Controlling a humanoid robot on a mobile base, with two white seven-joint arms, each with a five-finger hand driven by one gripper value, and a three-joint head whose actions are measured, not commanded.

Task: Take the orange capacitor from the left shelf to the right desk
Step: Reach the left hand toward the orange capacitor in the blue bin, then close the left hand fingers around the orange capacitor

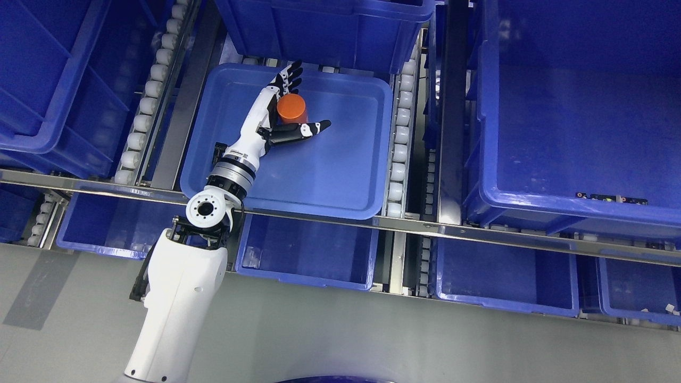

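An orange capacitor, a short cylinder, stands in a shallow blue tray on the shelf's roller lane. My left hand reaches into the tray from the lower left and sits against the capacitor's left side. Its fingers point up past the capacitor's far side and the thumb stretches out to the right just below it. The hand is open, cupping the capacitor without closing on it. My right arm does not show.
A deep blue bin stands just behind the tray. Large blue bins stand at the left and right. A metal shelf rail crosses in front, with lower blue bins beneath it. White rollers line the lane.
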